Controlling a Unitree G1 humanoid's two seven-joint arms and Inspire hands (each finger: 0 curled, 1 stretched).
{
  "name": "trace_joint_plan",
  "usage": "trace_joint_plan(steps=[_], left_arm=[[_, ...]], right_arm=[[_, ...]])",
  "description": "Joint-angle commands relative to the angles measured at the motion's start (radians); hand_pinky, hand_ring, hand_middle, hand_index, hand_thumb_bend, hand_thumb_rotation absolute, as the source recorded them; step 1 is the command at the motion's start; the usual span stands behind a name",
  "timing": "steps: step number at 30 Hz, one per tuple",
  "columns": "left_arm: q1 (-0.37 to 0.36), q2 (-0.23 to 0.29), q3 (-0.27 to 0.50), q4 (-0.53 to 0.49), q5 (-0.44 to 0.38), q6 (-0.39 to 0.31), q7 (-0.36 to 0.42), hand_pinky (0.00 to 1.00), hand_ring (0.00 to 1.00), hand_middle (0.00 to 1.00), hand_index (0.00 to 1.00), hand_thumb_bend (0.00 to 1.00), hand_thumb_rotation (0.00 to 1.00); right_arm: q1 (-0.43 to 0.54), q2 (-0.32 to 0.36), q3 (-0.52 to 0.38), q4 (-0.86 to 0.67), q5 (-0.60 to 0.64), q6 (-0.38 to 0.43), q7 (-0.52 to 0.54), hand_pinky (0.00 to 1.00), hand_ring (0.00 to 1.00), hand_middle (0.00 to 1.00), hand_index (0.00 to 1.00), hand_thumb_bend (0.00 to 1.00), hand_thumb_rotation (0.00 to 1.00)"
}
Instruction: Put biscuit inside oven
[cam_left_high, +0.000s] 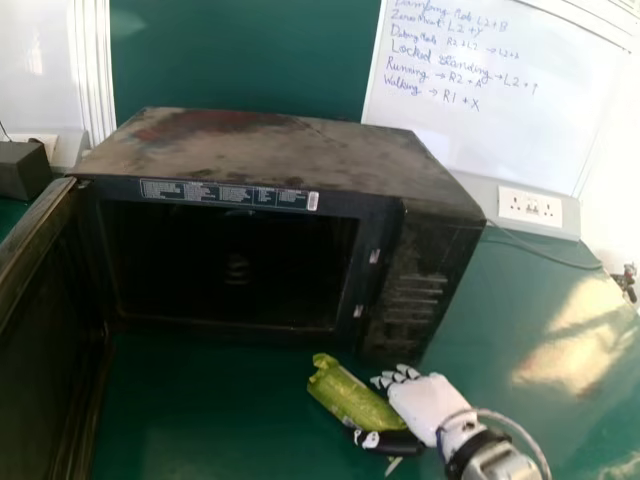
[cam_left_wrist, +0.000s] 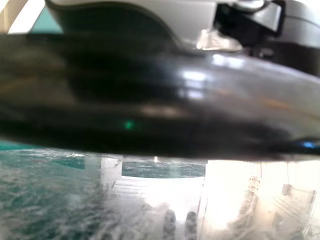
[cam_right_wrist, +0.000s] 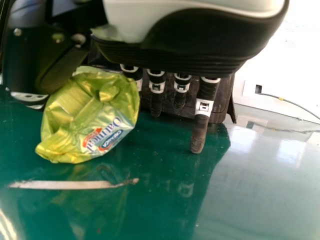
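Note:
The right hand (cam_left_high: 428, 405) is low in the head view, its thumb by the near end of a green biscuit packet (cam_left_high: 345, 392) on the table before the oven (cam_left_high: 270, 150). The black oven's door (cam_left_high: 40, 320) is swung open to the left, its cavity dark. In the right wrist view, the right hand (cam_right_wrist: 200, 40) has straight fingers, and the crumpled packet (cam_right_wrist: 90, 117) lies between them and the thumb, not gripped. The left wrist view has the left hand (cam_left_wrist: 150, 100) close up, blurred.
The green table (cam_left_high: 200, 420) bears the oven and packet. A thin pale strip (cam_right_wrist: 65, 185) lies near the packet. Behind stand a whiteboard (cam_left_high: 480, 110) and a wall socket (cam_left_high: 530, 207) with a cable. A dark box (cam_left_high: 22, 170) sits at the far left.

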Motion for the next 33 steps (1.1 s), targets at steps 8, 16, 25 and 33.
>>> trace_joint_plan(steps=[8, 16, 25, 33], left_arm=[[0.03, -0.021, -0.005, -0.017, -0.015, -0.005, -0.009, 0.74, 0.77, 0.85, 0.81, 0.81, 0.55], [0.049, -0.034, -0.018, -0.032, -0.015, -0.001, -0.017, 0.74, 0.78, 0.83, 0.79, 0.81, 0.52], [0.076, -0.047, -0.042, -0.055, -0.024, 0.002, -0.02, 0.74, 0.78, 0.84, 0.79, 0.81, 0.49], [0.096, -0.052, -0.06, -0.077, -0.027, 0.006, -0.006, 0.76, 0.79, 0.85, 0.81, 0.77, 0.5]], right_arm=[[-0.1, -0.044, 0.052, 0.047, 0.028, -0.055, 0.121, 0.53, 0.87, 0.95, 0.93, 0.82, 0.26], [-0.111, -0.039, 0.073, 0.071, 0.006, -0.068, 0.11, 0.54, 0.86, 0.94, 0.92, 0.82, 0.25], [-0.092, 0.02, 0.107, 0.091, -0.08, 0.005, 0.045, 0.54, 0.84, 0.92, 0.91, 0.84, 0.24], [-0.074, 0.067, 0.119, 0.079, -0.115, 0.076, 0.025, 0.54, 0.83, 0.91, 0.9, 0.85, 0.23]])
